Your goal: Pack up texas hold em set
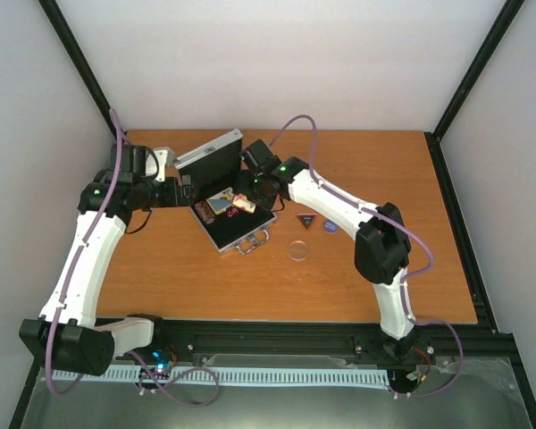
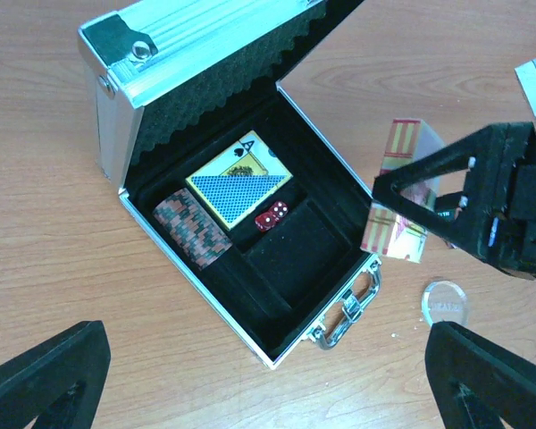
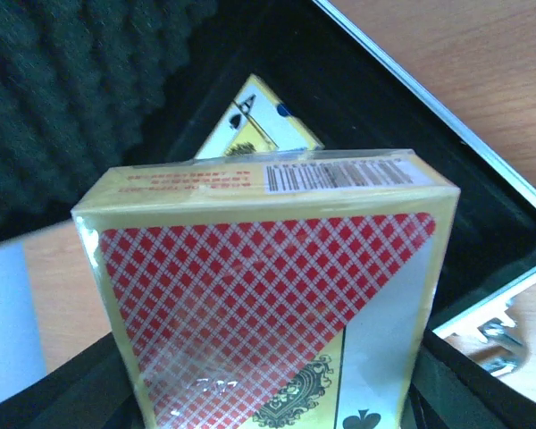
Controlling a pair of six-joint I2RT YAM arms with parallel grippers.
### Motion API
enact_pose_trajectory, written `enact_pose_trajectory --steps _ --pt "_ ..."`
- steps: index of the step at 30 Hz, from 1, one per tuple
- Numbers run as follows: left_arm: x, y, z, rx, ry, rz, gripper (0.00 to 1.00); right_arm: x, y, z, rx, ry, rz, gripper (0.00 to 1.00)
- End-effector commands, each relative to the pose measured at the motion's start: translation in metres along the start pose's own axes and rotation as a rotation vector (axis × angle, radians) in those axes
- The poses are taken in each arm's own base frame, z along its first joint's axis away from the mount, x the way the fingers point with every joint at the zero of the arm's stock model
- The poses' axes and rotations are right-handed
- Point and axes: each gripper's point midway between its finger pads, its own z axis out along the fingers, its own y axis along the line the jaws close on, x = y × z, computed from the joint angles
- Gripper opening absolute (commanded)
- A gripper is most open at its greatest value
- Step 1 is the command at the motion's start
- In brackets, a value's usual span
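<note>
A: Entry, packing of the texas hold em set. Where is the red card pack (image 3: 268,295)?

B: Clamped on edge between the right fingers (image 2: 433,223), hanging above the right half of the case (image 2: 205,27) and touching nothing below.

A: Why there?

B: Likely for the one bare compartment (image 2: 295,255), front right inside the case. The pack sits tilted, so it probably has to be laid flat to drop in.

A: Contents of the case?

B: Lid propped open at the back. The blue-yellow pack (image 2: 239,183) lies flat at the rear, the chip stack (image 2: 192,228) lies on its side along the left wall, and the red dice (image 2: 270,217) sit in the slot between pack and bare compartment.

A: Left fingers (image 2: 40,380)?

B: Spread apart, holding nothing, poised off the left side of the case. Probably kept back to leave the opening free.

A: Anything outside the case?

B: The clear disc (image 2: 443,302) lies on the surface (image 2: 54,223) just right of the handle, so the job is judged part done
</note>
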Motion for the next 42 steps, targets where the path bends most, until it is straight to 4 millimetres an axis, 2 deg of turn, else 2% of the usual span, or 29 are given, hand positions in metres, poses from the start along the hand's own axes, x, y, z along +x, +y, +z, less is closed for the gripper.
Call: enact_pose_trajectory --steps 1,6,15,25,31,35,38,42 --pt "-0.013 -0.007 -0.020 0.006 -0.060 0.019 1.00 -0.009 0.026 0.012 -0.054 -0.065 0.138 0.04" --pt "-0.022 -0.010 -0.030 0.004 -0.094 0.028 1.00 0.005 0.034 0.041 -0.050 -0.028 0.192 0.03" --pt "-0.035 -0.012 -0.043 -0.008 -0.146 0.044 1.00 0.022 0.028 0.057 0.007 -0.043 0.253 0.03" --pt "-0.031 -0.016 -0.046 0.012 -0.145 0.041 1.00 0.033 0.017 0.076 0.069 -0.103 0.331 0.03" --pt "-0.026 -0.018 -0.047 0.031 -0.142 0.037 1.00 0.029 0.016 0.079 0.077 -0.151 0.384 0.03" --pt "-0.024 -0.019 -0.047 0.036 -0.139 0.035 1.00 0.027 0.008 0.082 0.106 -0.172 0.389 0.03" --pt "-0.023 -0.019 -0.046 0.041 -0.139 0.033 1.00 0.035 0.001 0.090 0.132 -0.141 0.396 0.12" --pt "-0.021 -0.019 -0.045 0.044 -0.134 0.030 1.00 0.047 -0.006 0.101 0.149 -0.111 0.419 0.15"
